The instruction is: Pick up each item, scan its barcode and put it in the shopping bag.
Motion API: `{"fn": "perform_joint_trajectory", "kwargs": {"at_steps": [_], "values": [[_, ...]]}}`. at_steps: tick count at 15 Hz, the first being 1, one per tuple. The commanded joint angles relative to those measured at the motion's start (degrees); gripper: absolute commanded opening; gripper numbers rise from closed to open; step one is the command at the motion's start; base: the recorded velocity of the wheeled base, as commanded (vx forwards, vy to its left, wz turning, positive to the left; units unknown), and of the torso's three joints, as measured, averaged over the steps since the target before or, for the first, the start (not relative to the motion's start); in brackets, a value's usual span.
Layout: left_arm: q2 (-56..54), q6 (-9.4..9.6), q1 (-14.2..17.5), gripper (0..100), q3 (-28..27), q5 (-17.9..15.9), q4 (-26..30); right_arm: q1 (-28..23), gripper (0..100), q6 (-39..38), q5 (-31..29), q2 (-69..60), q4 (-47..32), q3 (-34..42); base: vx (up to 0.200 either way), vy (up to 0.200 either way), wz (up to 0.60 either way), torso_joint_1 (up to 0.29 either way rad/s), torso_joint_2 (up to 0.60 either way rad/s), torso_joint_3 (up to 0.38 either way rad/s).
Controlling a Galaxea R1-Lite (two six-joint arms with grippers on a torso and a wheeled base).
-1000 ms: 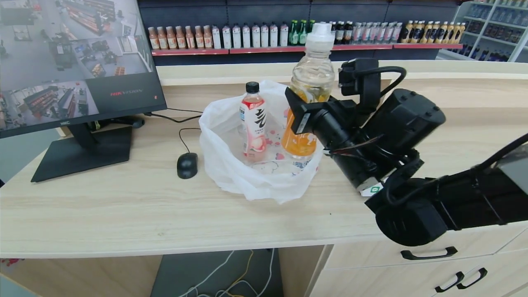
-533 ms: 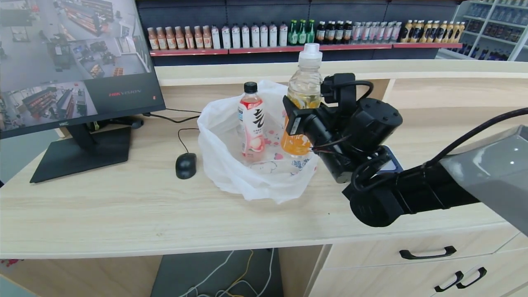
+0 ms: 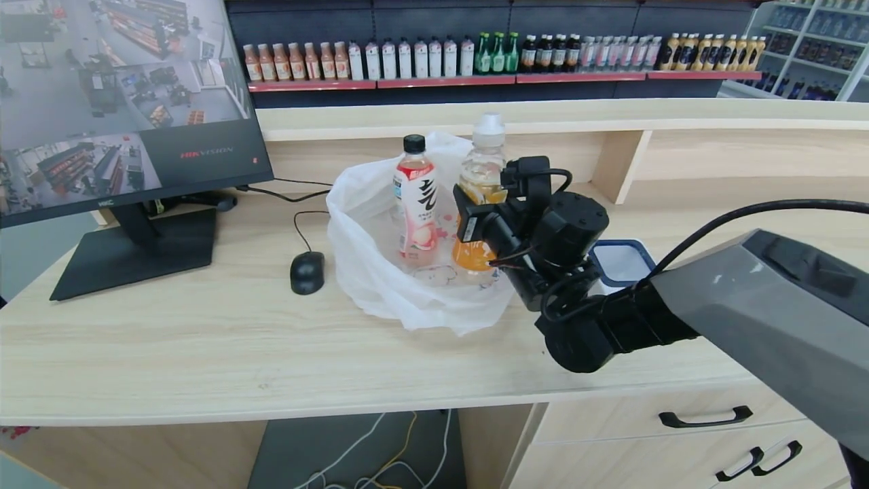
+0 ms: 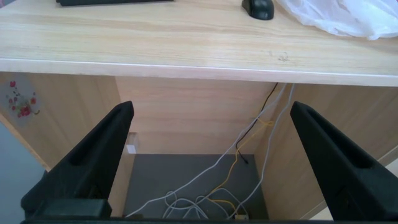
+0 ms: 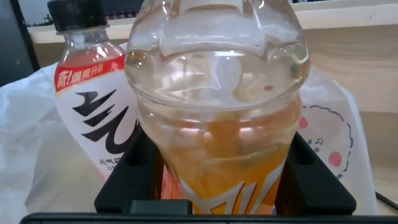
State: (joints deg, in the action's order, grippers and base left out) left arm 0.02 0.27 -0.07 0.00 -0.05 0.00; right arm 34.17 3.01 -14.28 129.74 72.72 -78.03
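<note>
A white shopping bag (image 3: 380, 285) stands open on the counter. Inside it a pink bottle with a black cap (image 3: 415, 204) stands upright at the left. My right gripper (image 3: 475, 221) is shut on an orange drink bottle with a white cap (image 3: 479, 170), holding it upright inside the bag beside the pink one. The right wrist view has the orange bottle (image 5: 217, 118) close up between the fingers (image 5: 134, 171), with the pink bottle (image 5: 93, 106) behind it. My left gripper (image 4: 205, 168) is held open in front of the counter, a little above the height of its top, nothing between its fingers.
A monitor (image 3: 115, 109) stands at the counter's left, with a black mouse (image 3: 307, 272) and its cable beside the bag. A blue-rimmed white box (image 3: 621, 261) sits right of the bag behind my right arm. A raised ledge runs along the back. Drawers lie below at the right.
My right gripper has lowered the orange bottle from above the bag down into it, moving left and away from me. The pink bottle has stayed put.
</note>
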Motion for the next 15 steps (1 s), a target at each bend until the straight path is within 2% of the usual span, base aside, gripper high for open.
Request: {"fn": "perform_joint_trajectory", "kwargs": {"at_steps": [1,15], "values": [[-0.02,0.0,-0.01,100,0.0,0.05,0.0,-0.42,0,0.07,-0.14,2.44,0.14,-0.81,0.0,0.0,0.0,0.0,0.0,0.0],[-0.02,0.0,0.07,100,0.0,0.05,0.0,0.02,0,-0.02,-0.31,3.23,0.32,-0.19,0.0,0.0,0.0,0.0,0.0,0.0]]}}
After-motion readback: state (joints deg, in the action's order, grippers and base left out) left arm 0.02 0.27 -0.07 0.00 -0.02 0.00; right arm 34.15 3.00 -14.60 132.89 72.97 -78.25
